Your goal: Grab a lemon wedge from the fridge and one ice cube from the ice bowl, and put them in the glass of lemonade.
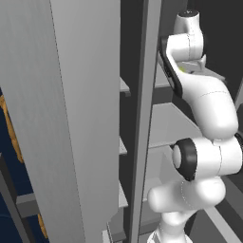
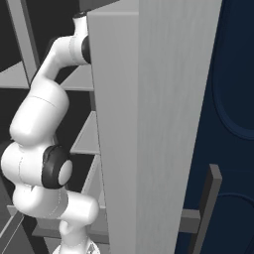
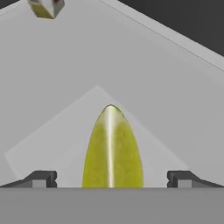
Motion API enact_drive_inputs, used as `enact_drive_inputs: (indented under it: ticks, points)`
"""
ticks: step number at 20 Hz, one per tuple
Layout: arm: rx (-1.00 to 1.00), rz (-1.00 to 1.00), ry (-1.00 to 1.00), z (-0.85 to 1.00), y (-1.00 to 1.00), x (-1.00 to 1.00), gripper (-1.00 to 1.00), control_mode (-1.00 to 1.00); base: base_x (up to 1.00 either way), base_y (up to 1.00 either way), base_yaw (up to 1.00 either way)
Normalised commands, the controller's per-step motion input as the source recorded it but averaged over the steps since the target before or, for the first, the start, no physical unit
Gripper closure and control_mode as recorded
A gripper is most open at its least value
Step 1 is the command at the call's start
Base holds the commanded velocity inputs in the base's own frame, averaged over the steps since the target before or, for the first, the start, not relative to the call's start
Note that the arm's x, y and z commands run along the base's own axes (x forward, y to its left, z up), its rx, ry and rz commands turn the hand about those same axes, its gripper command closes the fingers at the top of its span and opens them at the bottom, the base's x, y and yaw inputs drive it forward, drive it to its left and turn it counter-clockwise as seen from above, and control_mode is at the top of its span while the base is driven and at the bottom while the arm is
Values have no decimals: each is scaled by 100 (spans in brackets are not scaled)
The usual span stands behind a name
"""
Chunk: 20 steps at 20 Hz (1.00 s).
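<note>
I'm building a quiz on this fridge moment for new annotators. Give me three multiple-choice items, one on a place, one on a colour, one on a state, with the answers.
1. Where does the lemon wedge lie in the hand view?
A. between the two fingertips, on a grey fridge shelf
B. in a wooden bowl
C. inside a glass

2. What colour is the wedge?
A. red
B. yellow-green
C. white

3. How does the gripper stand?
A. shut on the wedge
B. shut and empty
C. open, one tip on each side of the wedge

Answers: 1 A, the wedge rests on the shelf between the tips; 2 B, its skin is yellow-green; 3 C, the tips stand wide apart, clear of the wedge.
</note>
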Motion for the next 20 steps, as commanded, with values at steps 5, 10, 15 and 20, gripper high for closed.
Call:
enact_drive_inputs:
  ticks: [5, 10, 15, 20]
  points:
    - [0, 0, -2, -8, 0, 0, -100, -100, 0, 0, 0]
    - [0, 0, 0, 0, 0, 0, -100, -100, 0, 0, 0]
    - [0, 0, 0, 0, 0, 0, 100, -100, 0, 0, 0]
    - [0, 0, 0, 0, 0, 0, 100, -100, 0, 0, 0]
